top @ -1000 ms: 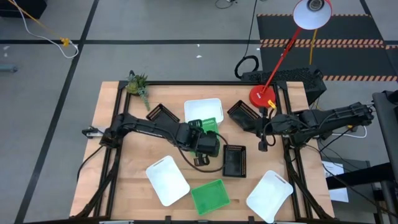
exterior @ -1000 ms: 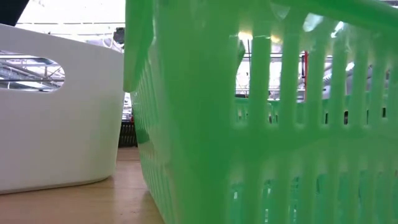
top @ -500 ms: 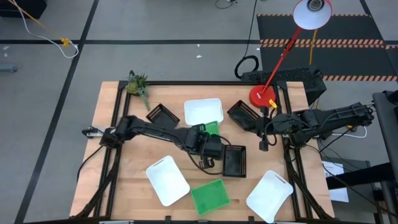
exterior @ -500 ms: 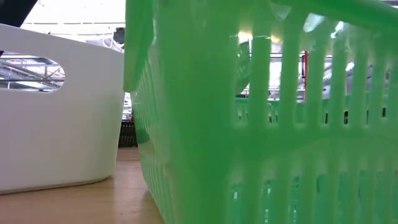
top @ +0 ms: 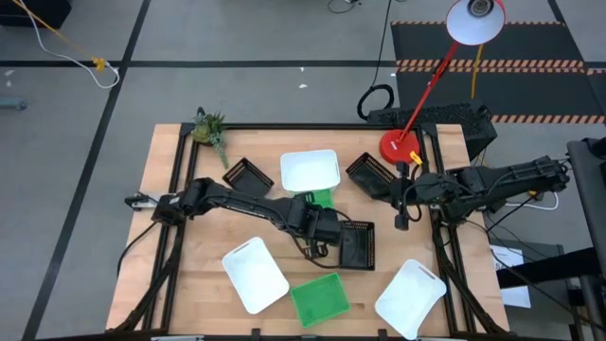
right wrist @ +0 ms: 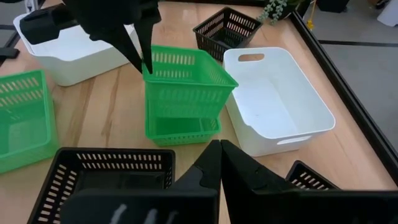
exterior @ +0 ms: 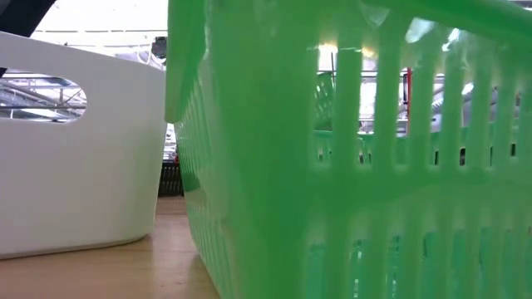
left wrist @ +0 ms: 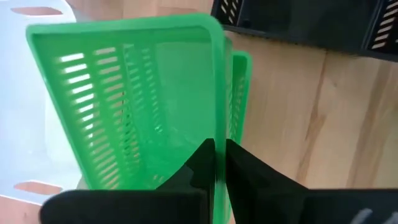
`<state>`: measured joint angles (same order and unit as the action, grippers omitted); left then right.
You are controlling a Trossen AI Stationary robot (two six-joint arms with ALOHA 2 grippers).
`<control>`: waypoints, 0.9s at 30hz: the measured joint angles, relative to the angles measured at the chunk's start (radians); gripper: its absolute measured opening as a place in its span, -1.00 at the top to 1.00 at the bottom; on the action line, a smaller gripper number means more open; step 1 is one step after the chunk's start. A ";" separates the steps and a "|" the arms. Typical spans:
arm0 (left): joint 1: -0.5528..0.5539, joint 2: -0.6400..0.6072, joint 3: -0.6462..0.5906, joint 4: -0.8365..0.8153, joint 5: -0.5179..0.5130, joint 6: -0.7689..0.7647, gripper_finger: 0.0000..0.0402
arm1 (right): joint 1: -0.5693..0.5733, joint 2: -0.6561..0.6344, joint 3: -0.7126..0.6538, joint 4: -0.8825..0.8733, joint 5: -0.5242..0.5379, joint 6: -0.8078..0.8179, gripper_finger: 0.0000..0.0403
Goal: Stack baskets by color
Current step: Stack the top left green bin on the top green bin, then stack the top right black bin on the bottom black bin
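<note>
At frame centre, the left gripper (left wrist: 218, 163) pinches the rim of a green basket (right wrist: 186, 84) held above another. The right gripper (right wrist: 219, 163) waits closed at right. The third green basket (top: 319, 298), the whites and the blacks remain unstacked.

the left arm (top: 284, 210) hides most of the middle green baskets (top: 323, 196) in the high view

one basket held over another mid-table, beside a basket (top: 310, 170) behind, another (top: 357, 244) to their right
</note>
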<state>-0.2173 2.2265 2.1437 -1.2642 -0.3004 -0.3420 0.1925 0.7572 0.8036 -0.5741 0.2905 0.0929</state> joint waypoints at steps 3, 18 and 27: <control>0.000 0.000 0.000 -0.005 0.000 0.016 0.88 | 0.000 0.000 0.000 0.000 0.000 0.000 1.00; 0.000 0.007 0.000 -0.027 0.004 0.051 0.70 | 0.000 0.001 0.000 0.000 -0.002 0.000 1.00; 0.000 0.016 0.000 -0.020 0.004 0.056 0.69 | 0.000 0.001 0.000 -0.003 -0.003 0.000 1.00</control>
<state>-0.2173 2.2429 2.1441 -1.2842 -0.2966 -0.2855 0.1925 0.7578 0.8036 -0.5773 0.2874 0.0929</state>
